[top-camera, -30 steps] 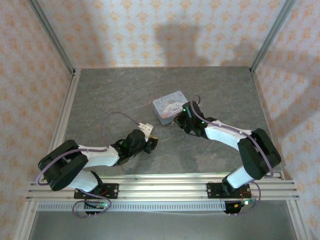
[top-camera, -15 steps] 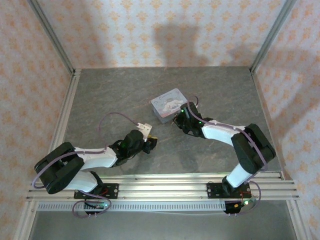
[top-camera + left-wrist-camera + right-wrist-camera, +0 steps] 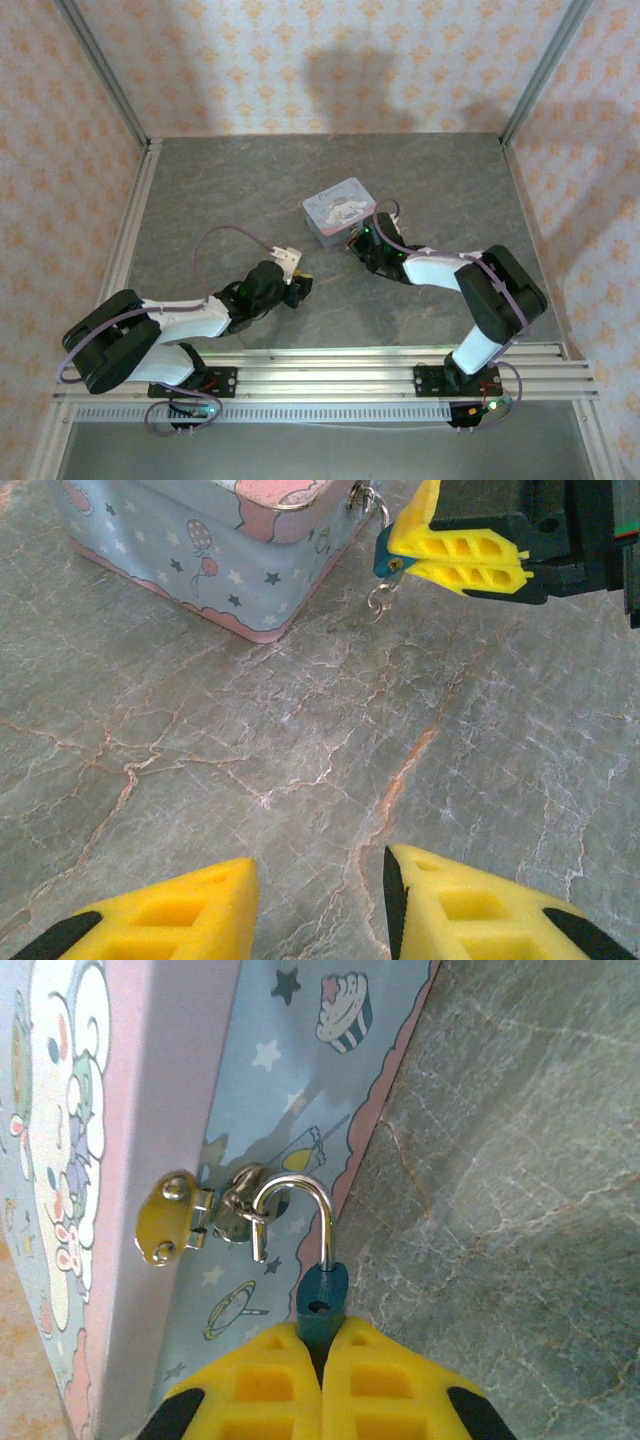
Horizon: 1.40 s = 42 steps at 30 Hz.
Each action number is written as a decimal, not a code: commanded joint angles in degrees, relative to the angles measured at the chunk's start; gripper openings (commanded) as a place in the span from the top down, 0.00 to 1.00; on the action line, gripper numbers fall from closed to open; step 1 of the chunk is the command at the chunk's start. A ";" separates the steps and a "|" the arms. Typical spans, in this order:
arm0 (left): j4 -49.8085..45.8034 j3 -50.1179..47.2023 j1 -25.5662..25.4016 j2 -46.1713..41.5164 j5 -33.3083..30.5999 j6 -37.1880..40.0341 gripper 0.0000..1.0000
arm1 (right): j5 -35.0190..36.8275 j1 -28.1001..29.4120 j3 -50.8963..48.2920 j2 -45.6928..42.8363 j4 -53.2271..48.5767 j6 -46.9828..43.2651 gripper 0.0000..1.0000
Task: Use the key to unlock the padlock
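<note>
At five o'clock of the tin [image 3: 339,211], the right gripper [image 3: 322,1345] is clamping its jaws on the padlock [image 3: 318,1305], needing a steady hold without tugging, while the left gripper [image 3: 320,880] is hovering, jaws apart.

place: robot test cell, probably a lab | 9, 12, 3 o'clock: orange-patterned wall panels [image 3: 300,60] | corners: aluminium posts [image 3: 105,75] | floor: grey marbled tabletop [image 3: 220,180] | 6 o'clock: slotted rail [image 3: 330,375] with 2 bolted arms [image 3: 190,315]
</note>
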 commanded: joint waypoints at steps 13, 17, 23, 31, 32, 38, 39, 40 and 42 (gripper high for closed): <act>-0.18 -1.33 0.41 -1.11 -1.22 0.27 0.62 | 4.32 -0.18 2.69 -1.90 -3.46 2.41 1.00; -0.59 -1.71 0.41 -1.86 -1.59 0.38 0.62 | 5.06 -0.14 1.79 -1.54 -4.00 4.25 1.00; -0.95 -2.45 0.41 -2.88 -1.99 0.34 0.61 | 3.52 -0.45 0.17 -1.14 -0.29 4.98 1.00; -0.81 -2.95 0.41 -3.71 -2.25 0.02 0.61 | 5.65 -0.43 1.39 -3.64 2.08 5.85 1.00; -0.81 -2.95 0.41 -3.65 -2.25 0.00 0.61 | 6.46 -0.45 2.40 -3.65 0.32 5.80 1.00; -0.50 -3.26 0.41 -3.88 -2.25 -0.13 0.61 | 9.53 -0.54 6.00 -0.77 -8.48 7.00 1.00; -0.39 -3.43 0.41 -3.95 -2.34 -0.31 0.61 | 9.66 -0.50 5.82 -0.29 -8.39 7.59 1.00; -0.41 -3.64 0.39 -4.09 -2.42 -0.26 0.61 | 9.82 -0.53 5.81 0.09 -8.16 7.88 1.00; -0.39 -3.99 0.41 -4.38 -2.52 -0.26 0.61 | 9.80 -0.54 5.85 0.53 -7.95 7.90 1.00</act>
